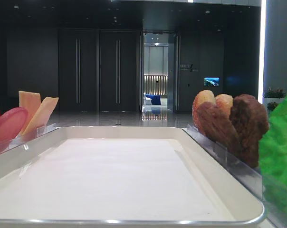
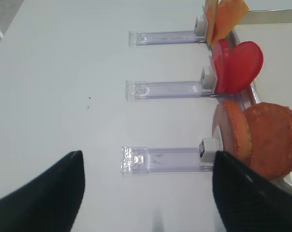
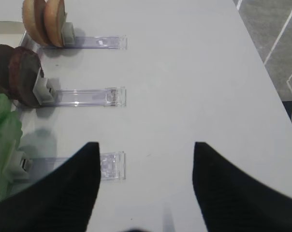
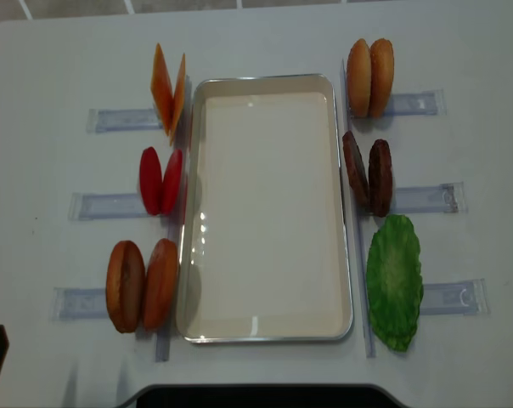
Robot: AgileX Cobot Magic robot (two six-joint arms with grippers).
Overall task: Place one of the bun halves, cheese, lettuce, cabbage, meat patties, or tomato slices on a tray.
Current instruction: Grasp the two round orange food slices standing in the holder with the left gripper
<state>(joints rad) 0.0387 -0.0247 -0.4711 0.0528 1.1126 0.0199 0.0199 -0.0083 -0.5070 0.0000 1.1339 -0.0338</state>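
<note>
tray – bare | bun halves – upright, left | left fingers – apart

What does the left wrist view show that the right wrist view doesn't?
Only the left wrist view: the cheese, tomato slices, a bun pair and the open left gripper. Only the right wrist view: the patties, lettuce, another bun pair and the open right gripper. Both: clear holders on the white table.
</note>
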